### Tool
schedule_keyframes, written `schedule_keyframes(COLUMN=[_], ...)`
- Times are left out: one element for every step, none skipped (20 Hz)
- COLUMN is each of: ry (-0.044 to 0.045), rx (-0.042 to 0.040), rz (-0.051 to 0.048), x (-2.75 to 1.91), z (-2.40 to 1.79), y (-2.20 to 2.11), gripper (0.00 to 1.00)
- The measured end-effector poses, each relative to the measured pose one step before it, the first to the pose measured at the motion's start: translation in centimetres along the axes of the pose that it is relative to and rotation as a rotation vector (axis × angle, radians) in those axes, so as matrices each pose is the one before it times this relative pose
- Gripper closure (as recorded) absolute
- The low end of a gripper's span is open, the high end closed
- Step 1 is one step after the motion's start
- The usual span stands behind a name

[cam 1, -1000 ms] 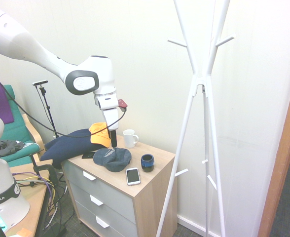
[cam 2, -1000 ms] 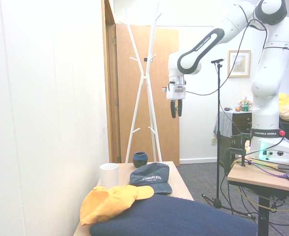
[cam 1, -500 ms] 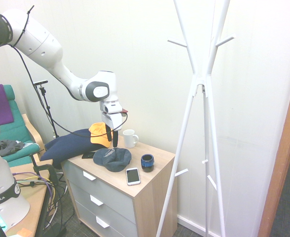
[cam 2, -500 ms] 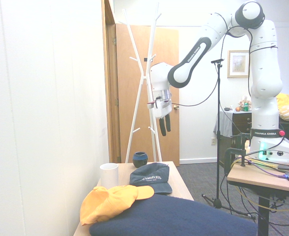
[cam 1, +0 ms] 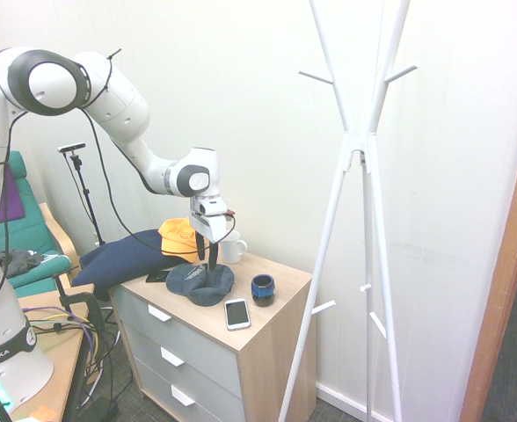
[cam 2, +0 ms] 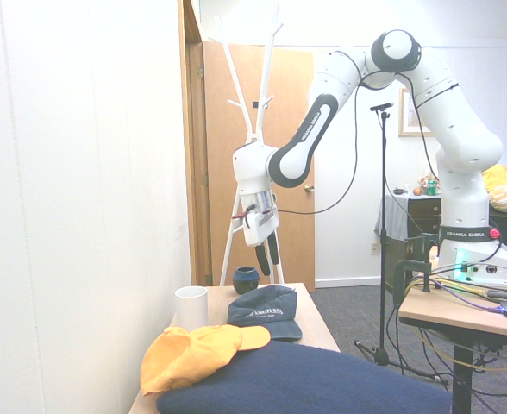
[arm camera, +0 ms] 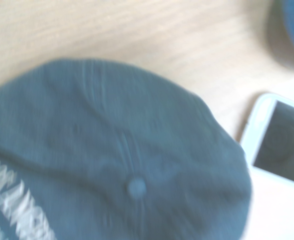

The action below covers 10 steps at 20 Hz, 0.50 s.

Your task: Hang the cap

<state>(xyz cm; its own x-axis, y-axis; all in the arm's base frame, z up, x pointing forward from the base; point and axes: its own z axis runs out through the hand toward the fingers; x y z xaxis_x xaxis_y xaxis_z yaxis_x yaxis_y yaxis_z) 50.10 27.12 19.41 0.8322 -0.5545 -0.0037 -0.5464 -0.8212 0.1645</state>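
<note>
The dark slate-blue cap [cam 1: 201, 283] lies crown up on the wooden dresser top [cam 1: 280, 309], with pale lettering on its front [cam 2: 265, 309]. My gripper [cam 1: 207, 256] hangs just above the cap's crown, its dark fingers pointing down and apart, with nothing between them [cam 2: 268, 256]. In the wrist view the cap [arm camera: 112, 160] fills most of the picture, its top button near the middle. The white coat stand [cam 1: 355, 149] rises to the right of the dresser, with short pegs high up [cam 2: 252, 129].
An orange-yellow cap [cam 1: 178, 239] rests on a large navy cushion [cam 1: 122, 255] behind the cap. Also on the dresser are a white mug [cam 1: 231, 246], a small dark blue cup [cam 1: 262, 288] and a white phone [cam 1: 236, 313]. The wall runs close behind.
The arm has swung in toward the wall and dropped from well above the dresser to just over the slate-blue cap. The fingers stayed apart; the cap has not moved.
</note>
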Motion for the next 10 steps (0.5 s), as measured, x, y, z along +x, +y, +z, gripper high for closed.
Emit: schedule_keyframes(ry=[-0.00382,-0.00445,-0.00487,-0.00438,-0.00271,-0.00394,-0.00443,-0.00528,-0.00662,-0.00809], rx=[-0.00414,-0.00399,-0.00217,-0.00151,-0.00126,0.00009,0.00007,-0.00293,-0.00478,-0.0031], rz=[0.0098,0.01063,0.01143,0.01223,0.01029,0.00985,0.00984,0.0079,0.00565,0.00339], x=[0.447,0.445,0.444,0.458,0.425,0.348,0.296,0.215,0.153,0.123], z=[0.746,0.65,0.526,0.472,0.377,0.396,0.422,0.488,0.44,0.345], y=[-0.437,-0.304,-0.247,-0.174,-0.079,0.002,0.053,0.115,0.126,0.104], gripper=[0.0,0.0,0.0,0.0,0.0,0.0,0.0,0.0,0.0,0.0])
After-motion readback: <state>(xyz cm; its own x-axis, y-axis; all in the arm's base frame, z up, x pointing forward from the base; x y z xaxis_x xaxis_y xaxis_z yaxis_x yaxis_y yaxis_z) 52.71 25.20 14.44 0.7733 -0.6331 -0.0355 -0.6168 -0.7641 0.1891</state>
